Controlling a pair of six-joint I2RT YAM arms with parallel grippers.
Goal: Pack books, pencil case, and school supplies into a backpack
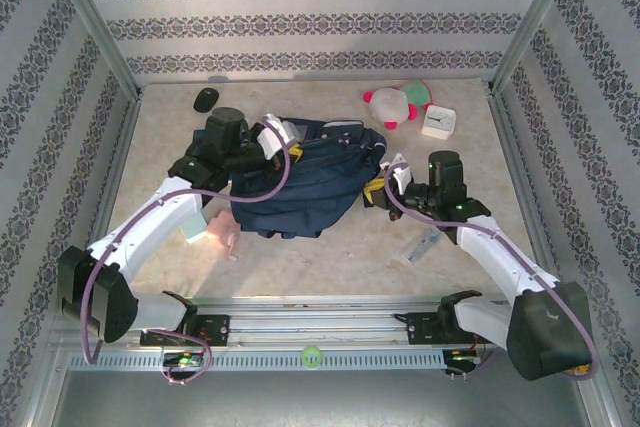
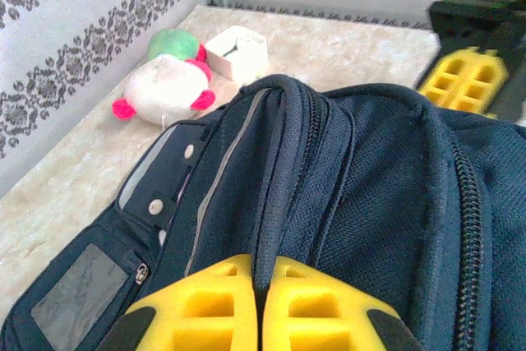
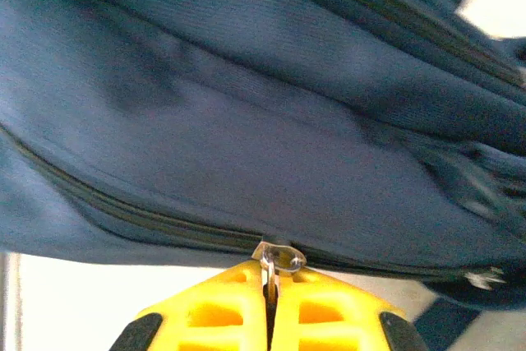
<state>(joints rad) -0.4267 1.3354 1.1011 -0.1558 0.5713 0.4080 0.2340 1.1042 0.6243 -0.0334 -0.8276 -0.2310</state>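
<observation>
Right end effector [image 3: 269, 275] is pinched shut on the small metal zipper pull [image 3: 278, 257] of the backpack [image 3: 246, 121], its yellow fingers together w/ the tab between them. Left end effector [image 2: 261, 277] is also closed, clamped on a raised fabric ridge [image 2: 283, 145] along the bag's top. Can't tell if that's a handle or a fold.

Writing: the grey-white patch [image 2: 82, 297] on the front pocket is too blurred to read. The dial of the white clock [image 1: 438, 122] is too small to read.

Right wrist view is soft and blurry, w/ the bag cut off at the top and sides. In the top view the left arm hides part of the pale teal square [image 1: 191, 230], which lies just beside the pink piece [image 1: 221, 232].

Backpack lies mid-tabletop [image 1: 330, 262] between the arms. It's navy w/ a mesh-like weave, dark zips, pale grey piping and white snap studs [image 2: 171, 178] on the pocket.

The pink and teal bits sit near-left of the bag. The clear packet [image 1: 424, 244] lies near-right, apart from it.

At the far side the plush toy [image 1: 398, 104] sits just beside the clock, and the black mouse [image 1: 206, 99] is in the far-left corner.
</observation>
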